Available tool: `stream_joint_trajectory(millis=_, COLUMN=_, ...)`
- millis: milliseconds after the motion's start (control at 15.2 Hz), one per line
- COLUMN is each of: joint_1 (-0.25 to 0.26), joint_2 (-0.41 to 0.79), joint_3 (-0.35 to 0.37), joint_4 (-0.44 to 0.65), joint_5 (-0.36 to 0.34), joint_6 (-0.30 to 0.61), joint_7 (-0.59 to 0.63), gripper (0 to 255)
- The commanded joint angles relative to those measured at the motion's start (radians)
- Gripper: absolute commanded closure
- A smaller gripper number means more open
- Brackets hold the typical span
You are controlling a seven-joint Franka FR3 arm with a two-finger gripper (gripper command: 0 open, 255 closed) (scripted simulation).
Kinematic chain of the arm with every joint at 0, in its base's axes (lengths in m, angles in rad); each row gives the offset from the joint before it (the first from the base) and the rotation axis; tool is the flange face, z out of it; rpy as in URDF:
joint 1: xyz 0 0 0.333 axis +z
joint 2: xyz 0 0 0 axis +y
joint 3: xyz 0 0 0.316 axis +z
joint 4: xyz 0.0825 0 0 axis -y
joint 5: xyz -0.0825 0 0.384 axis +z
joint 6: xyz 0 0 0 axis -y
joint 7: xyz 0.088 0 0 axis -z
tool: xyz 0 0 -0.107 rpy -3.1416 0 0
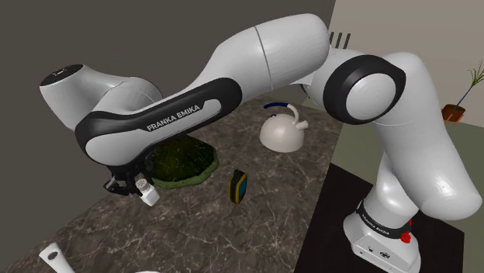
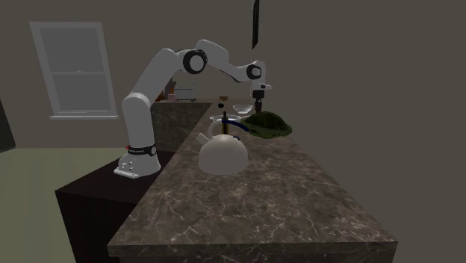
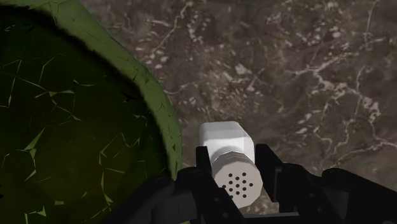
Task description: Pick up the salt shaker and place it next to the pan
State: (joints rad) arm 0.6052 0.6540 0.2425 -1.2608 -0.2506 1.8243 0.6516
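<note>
We are seeing the jaws clamping the salt shaker [image 3: 229, 167] from both sides. One black finger [image 3: 203, 164] is pressing on each flank of the white body, and the perforated cap is facing the wrist camera. In the shoulder view the shaker [image 1: 147, 192] is hanging tilted under the hand, low over the worktop [image 1: 256, 221]; we cannot tell whether its base is touching the dark, pale-veined stone.

Just beside the shaker we are finding a dark green, cracked-looking shape whose rim is curving close past the white body without touching it. From the shoulder camera the green shape is lying just behind the hand, partly under the white arm [image 1: 233, 70].

Farther out on the worktop, a small dark block with blue and yellow faces [image 1: 238, 187] is standing near the green shape, and a white kettle [image 1: 281, 132] with a dark handle is sitting beyond it — well apart from the shaker.
</note>
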Motion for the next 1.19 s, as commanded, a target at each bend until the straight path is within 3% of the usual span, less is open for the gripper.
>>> stream_joint_trajectory(millis=0, joint_1=0.0, joint_2=0.0, joint_3=0.0, joint_4=0.0, joint_5=0.0, joint_6=0.0, joint_7=0.0, gripper=0)
stream_joint_trajectory(millis=330, joint_1=0.0, joint_2=0.0, joint_3=0.0, joint_4=0.0, joint_5=0.0, joint_6=0.0, joint_7=0.0, gripper=0)
stream_joint_trajectory(millis=594, joint_1=0.018, joint_2=0.001, joint_3=0.004, joint_4=0.128, joint_5=0.005, joint_6=-0.126, joint_7=-0.011, gripper=0)
stream_joint_trajectory(millis=1122, joint_1=0.018, joint_2=0.001, joint_3=0.003, joint_4=0.128, joint_5=0.005, joint_6=-0.126, joint_7=-0.011, gripper=0)
